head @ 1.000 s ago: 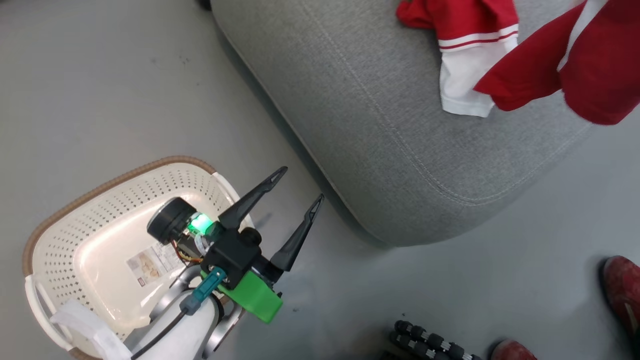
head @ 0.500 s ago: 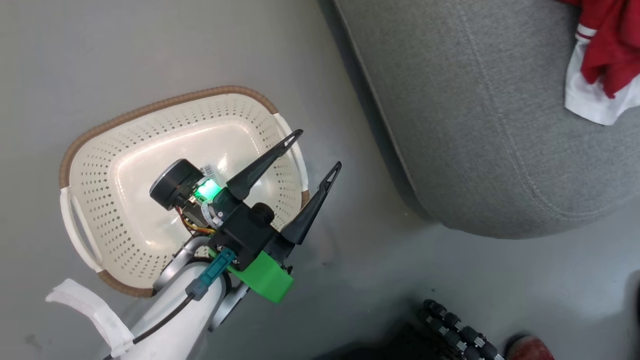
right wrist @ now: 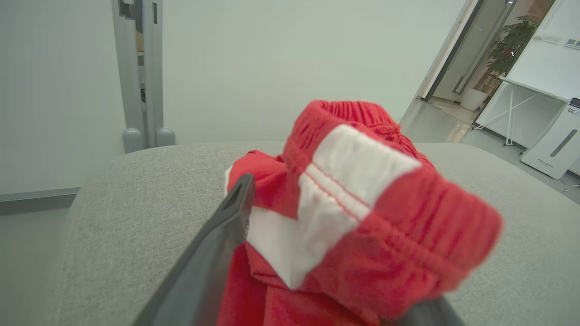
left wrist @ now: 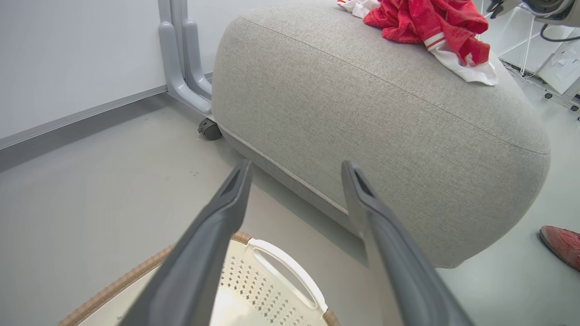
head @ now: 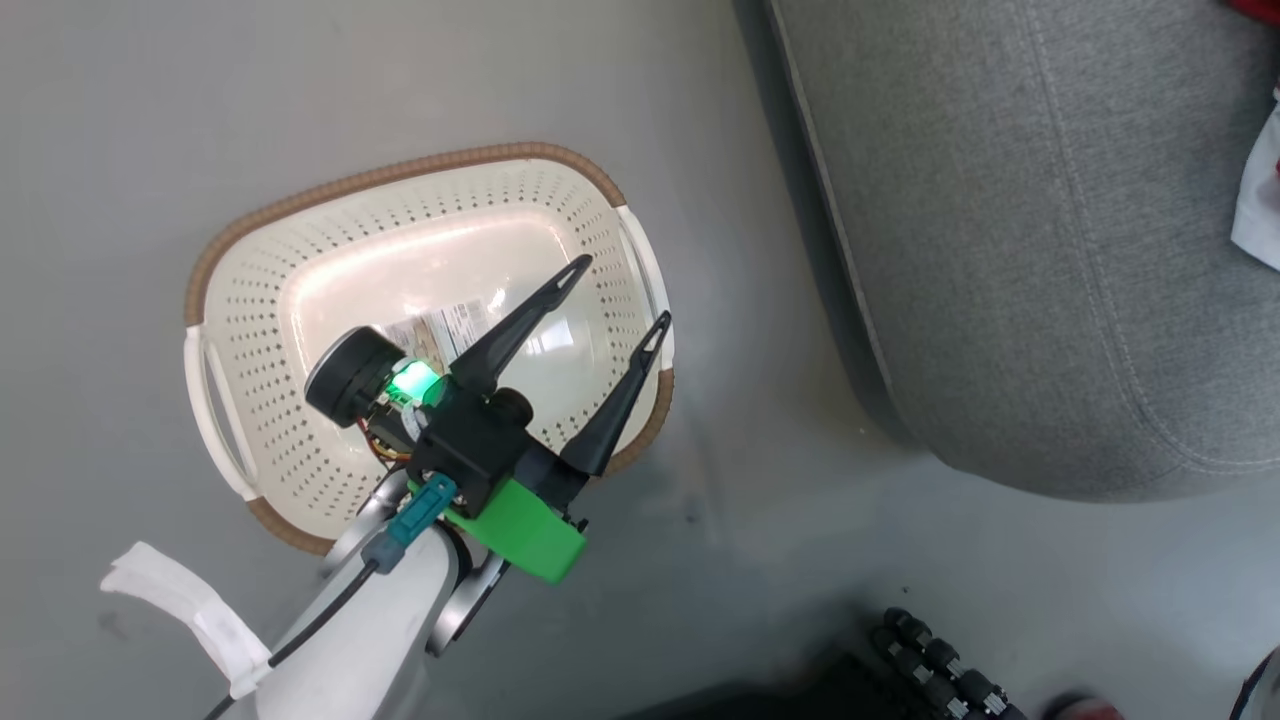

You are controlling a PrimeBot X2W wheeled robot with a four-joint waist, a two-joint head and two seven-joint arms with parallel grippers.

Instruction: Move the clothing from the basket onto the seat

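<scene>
The cream basket [head: 300, 240] stands on the floor, its inside bare except for a label on the base; its white handle [left wrist: 290, 276] is in the left wrist view. My left gripper [head: 621, 292] [left wrist: 297, 165] hovers open over the basket's right end. The grey seat [head: 1000, 250] [left wrist: 385, 117] [right wrist: 136, 203] lies to the right. The red and white clothing [left wrist: 426, 22] is heaped on its top, and a white corner [head: 1262, 205] shows at the head view's edge. My right gripper [right wrist: 294, 181] stands open above the seat with a red garment [right wrist: 362, 190] draped over its hidden right finger.
A grey wheeled frame post [left wrist: 181, 68] with a caster [left wrist: 209, 129] stands behind the seat's left end. A person's red shoe [left wrist: 562, 246] rests on the floor to the right of the seat. Black ribbed rollers [head: 940, 670] lie near the bottom of the head view.
The head camera has swung left: the basket now sits near the middle, and the seat and clothing have slid to the right edge. The left gripper has stayed open.
</scene>
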